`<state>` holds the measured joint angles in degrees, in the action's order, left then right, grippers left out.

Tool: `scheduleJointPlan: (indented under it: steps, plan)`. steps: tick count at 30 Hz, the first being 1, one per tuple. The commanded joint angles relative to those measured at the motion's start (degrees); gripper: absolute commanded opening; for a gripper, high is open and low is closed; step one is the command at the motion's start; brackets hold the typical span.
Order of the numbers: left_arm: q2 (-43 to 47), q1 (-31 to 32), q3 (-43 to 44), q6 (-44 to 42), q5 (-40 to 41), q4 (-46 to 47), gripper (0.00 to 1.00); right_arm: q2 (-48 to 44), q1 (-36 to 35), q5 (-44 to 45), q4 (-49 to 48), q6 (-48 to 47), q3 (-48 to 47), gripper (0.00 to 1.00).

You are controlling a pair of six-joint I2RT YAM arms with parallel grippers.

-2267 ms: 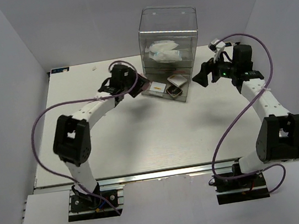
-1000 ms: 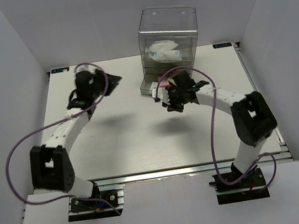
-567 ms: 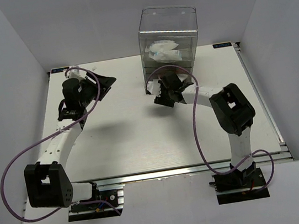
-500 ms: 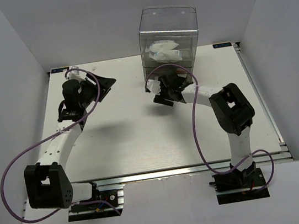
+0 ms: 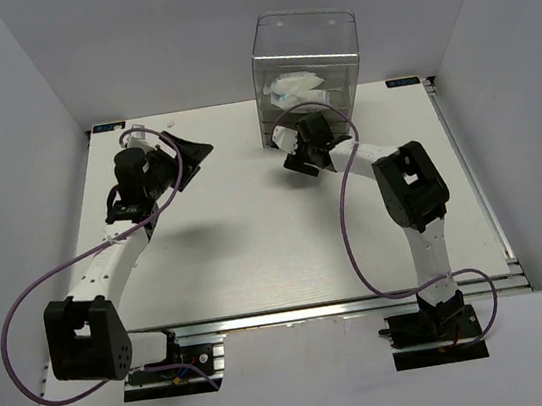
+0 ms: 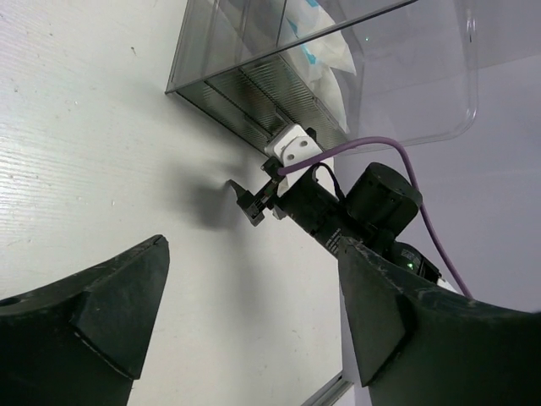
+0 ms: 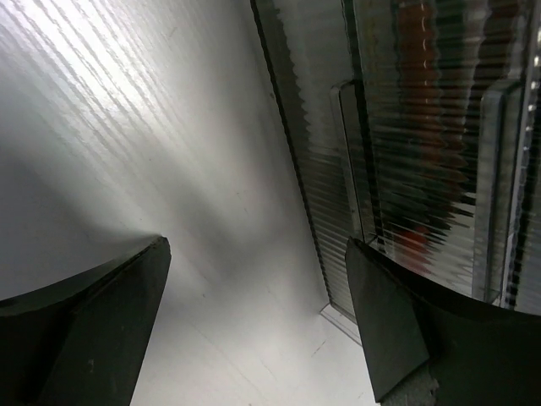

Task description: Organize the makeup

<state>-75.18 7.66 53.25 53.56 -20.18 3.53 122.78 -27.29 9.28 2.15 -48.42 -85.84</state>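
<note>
White-blue crinkly packets (image 5: 296,91) lie in the upper part of the clear drawer box (image 5: 302,42); they also show in the left wrist view (image 6: 325,55). My right gripper (image 5: 292,156) is open and empty, low on the table right at the box's ribbed drawer front (image 7: 338,127). Blurred red shapes (image 7: 420,237) show behind that front. My left gripper (image 5: 194,156) is open and empty, well left of the box, and faces my right gripper (image 6: 250,203). The compact, the white squares and the pink square are hidden.
The white table (image 5: 255,235) ends in a metal rail (image 5: 287,315) at the near edge. Grey walls close in the left, back and right sides. Purple cables (image 5: 348,212) loop from both arms.
The bottom drawer, pulled out before with small items in it, now sits pushed in. My right gripper swung from the right to the box front. My left gripper drew back to the left.
</note>
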Motion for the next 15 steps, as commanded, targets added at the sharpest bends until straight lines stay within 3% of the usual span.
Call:
scheduleJointPlan:
  steps: [1,3,8,11,15]
  plan:
    - [3.19,-0.10,0.36,-1.53,-0.03,1.04,0.91,0.53,1.10,1.53,-1.45,-1.06,-2.58,0.89]
    - [3.81,-0.10,-0.08,-1.79,0.32,1.22,0.96,-0.08,1.18,1.36,-1.54,-1.06,-1.79,0.89]
    - [4.69,-0.10,-0.87,-2.14,-0.03,1.83,0.98,-6.91,1.54,-2.76,-1.45,1.57,2.95,0.89]
    - [5.21,-0.10,-0.87,-3.20,-0.38,1.66,0.98,-15.42,2.67,-12.32,1.61,5.52,7.26,0.89]
    - [6.18,-0.10,-0.96,-4.34,-0.03,2.09,0.98,-26.43,6.01,-29.53,7.41,18.95,11.39,0.89]
